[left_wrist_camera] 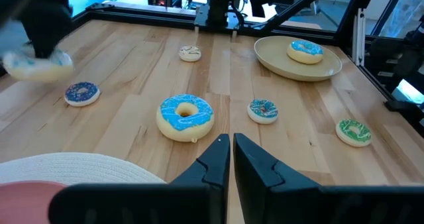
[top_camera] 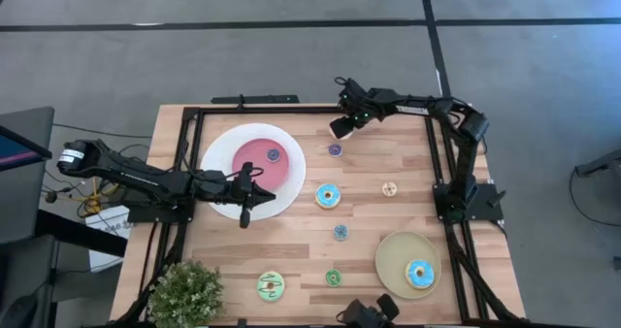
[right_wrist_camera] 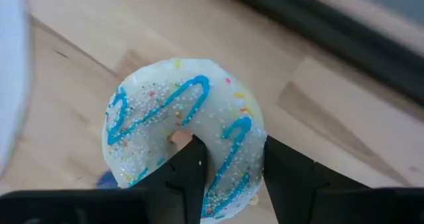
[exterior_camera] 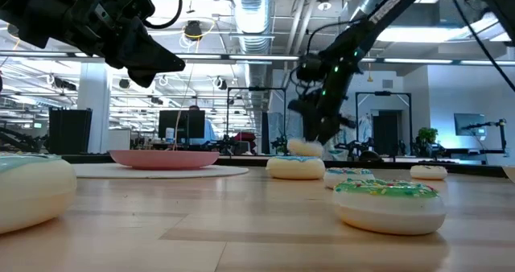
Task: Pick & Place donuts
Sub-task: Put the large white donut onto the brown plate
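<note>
The right gripper (right_wrist_camera: 228,168) is at the far side of the tabletop (top_camera: 408,163), its jaws grasping a white donut with blue drizzle (right_wrist_camera: 185,134): one finger pokes through the hole, the other presses the outer rim. In the low view this donut sits lifted above the wood, partly hidden behind the gripper.

The left gripper (top_camera: 245,214) hangs over the near rim of the big white plate (top_camera: 221,151), jaws clenched on nothing. A small purple donut (top_camera: 274,154) lies in the plate's pink centre.

Scattered on the wood between the arms are another small purple donut (top_camera: 335,149), a blue-iced donut (top_camera: 328,196), a small tan donut (top_camera: 389,188), a small teal donut (top_camera: 341,232), a small green donut (top_camera: 333,277) and a pale green donut (top_camera: 271,286). A further blue-iced donut (top_camera: 419,273) rests on the round tan plate (top_camera: 393,255).

A potted plant (top_camera: 184,294) stands at the tabletop's near left corner, cut off by the picture's edge. In the left wrist view the held donut is a blur.
</note>
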`<state>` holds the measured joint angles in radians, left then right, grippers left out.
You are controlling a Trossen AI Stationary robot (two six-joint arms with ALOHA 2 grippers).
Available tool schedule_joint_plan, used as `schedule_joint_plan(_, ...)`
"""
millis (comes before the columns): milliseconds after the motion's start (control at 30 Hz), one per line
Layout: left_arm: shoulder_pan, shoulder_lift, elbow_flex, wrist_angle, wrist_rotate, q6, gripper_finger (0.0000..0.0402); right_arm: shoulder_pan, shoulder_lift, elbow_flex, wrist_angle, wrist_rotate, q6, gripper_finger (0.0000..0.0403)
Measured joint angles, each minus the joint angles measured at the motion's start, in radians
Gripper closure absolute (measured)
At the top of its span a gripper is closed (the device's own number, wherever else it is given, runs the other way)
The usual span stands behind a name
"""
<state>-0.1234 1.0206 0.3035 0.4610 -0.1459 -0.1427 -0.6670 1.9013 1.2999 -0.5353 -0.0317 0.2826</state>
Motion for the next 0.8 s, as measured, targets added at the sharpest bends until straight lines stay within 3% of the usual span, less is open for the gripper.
schedule_joint_plan(200,0.0,0.0,0.0,0.0,-0.017,0.0,0.0388,0.013,-0.132,0.0,-0.151,0.004,-0.021,0.0274)
schedule_joint_plan(367,0.0,0.0,0.0,0.0,-0.02,0.0,0.0388,0.091,-0.249,-0.002,-0.341,0.004,-0.032,0.0274)
schedule_joint_plan(567,0.0,0.0,0.0,0.0,-0.023,0.0,0.0388,0.251,-0.437,-0.089,-0.392,0.004,0.009,0.0274)
schedule_joint_plan(800,0.0,0.0,0.0,-0.001,-0.023,0.0,0.0388,0.519,-0.665,-0.257,-0.395,0.022,0.269,0.0276)
